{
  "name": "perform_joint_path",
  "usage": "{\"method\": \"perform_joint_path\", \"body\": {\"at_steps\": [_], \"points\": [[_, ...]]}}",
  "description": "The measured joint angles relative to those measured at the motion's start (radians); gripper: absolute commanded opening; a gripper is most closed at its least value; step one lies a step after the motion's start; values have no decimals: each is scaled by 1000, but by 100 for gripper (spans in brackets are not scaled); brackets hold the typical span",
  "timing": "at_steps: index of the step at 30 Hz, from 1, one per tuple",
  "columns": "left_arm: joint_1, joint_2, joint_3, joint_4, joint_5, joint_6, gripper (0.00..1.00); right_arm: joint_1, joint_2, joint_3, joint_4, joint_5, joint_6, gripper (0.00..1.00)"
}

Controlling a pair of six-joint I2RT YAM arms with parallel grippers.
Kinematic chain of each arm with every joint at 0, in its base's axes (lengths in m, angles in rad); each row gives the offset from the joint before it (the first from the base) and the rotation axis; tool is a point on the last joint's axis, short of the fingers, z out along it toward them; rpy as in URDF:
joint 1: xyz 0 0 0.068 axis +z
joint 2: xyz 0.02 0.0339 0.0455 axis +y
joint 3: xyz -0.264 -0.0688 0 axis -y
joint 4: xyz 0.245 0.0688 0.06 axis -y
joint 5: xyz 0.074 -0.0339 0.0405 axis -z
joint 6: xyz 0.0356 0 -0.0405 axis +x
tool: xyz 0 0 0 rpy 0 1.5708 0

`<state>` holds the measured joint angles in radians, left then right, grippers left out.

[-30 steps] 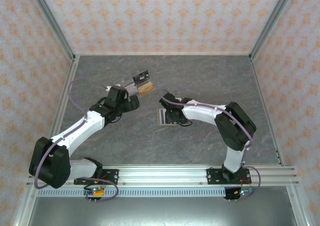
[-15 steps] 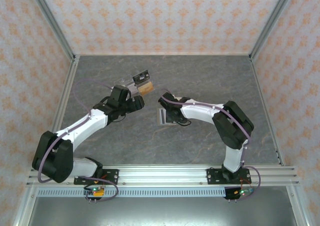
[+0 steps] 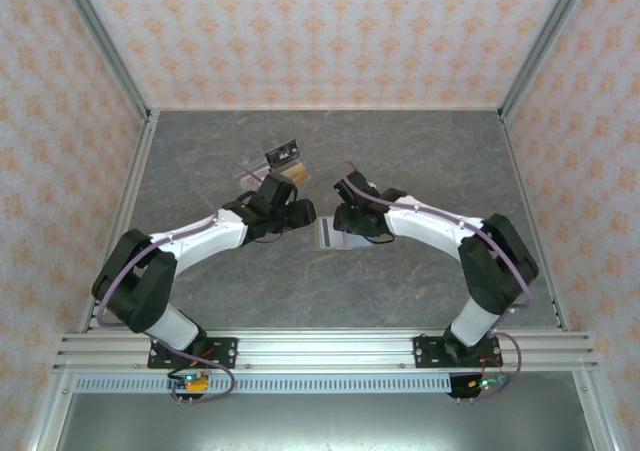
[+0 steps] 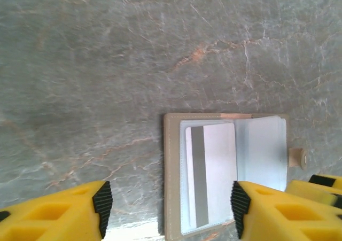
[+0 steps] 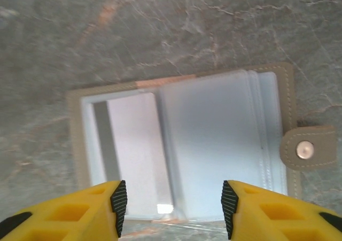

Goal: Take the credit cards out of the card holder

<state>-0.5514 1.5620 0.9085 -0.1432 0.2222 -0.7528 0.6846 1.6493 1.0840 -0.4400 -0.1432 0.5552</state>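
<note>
Top external shows the left pincer (image 3: 303,214) swung from the clear tray (image 3: 252,167) at eleven o'clock over to the open card holder (image 3: 329,233) mid-desk, jaws apart; right pincer (image 5: 171,203) hovers at its three o'clock, apart too; card (image 4: 211,171) still inside

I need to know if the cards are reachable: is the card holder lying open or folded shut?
Open: the card holder lies spread flat, both inner panels up, snap tab unfastened.

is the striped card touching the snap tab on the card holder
Apart. The right wrist view shows the striped card in the left panel, with the whole right panel between it and the snap tab.
</note>
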Motion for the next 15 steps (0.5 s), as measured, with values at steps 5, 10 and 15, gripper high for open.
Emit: {"method": "perform_joint_path", "body": {"at_steps": [5, 10, 15], "points": [[-19, 92, 14, 48, 34, -79, 40, -48, -2, -45, 87, -143, 0, 30], [-32, 152, 53, 64, 57, -141, 34, -87, 23, -51, 146, -240, -5, 22], [-49, 189, 89, 86, 69, -182, 26, -108, 66, -51, 171, -281, -6, 20]]}}
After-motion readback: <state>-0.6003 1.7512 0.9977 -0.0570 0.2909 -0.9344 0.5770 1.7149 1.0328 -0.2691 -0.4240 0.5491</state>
